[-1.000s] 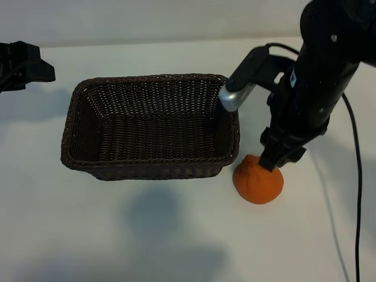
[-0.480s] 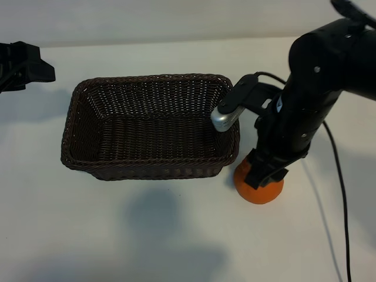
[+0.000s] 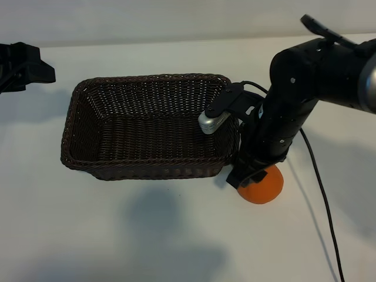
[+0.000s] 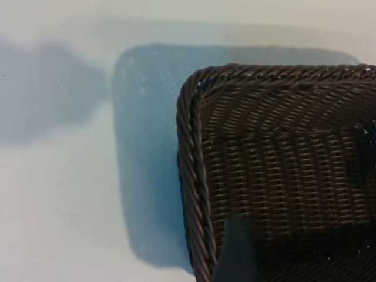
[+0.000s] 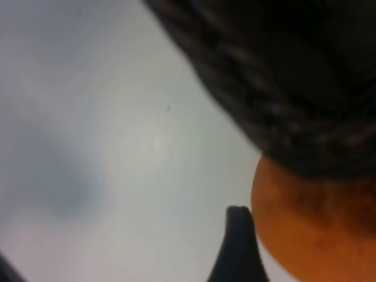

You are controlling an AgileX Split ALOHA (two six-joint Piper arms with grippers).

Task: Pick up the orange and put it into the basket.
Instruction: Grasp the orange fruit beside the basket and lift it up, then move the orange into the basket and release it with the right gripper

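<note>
1. No text, label, brand, number or sign can be read in any view.
2. The basket (image 3: 150, 126) shows only plain dark weave, with no tag.
3. The orange (image 3: 264, 187) bears no sticker or mark.
4. The white table (image 3: 147, 235) carries no print.
</note>
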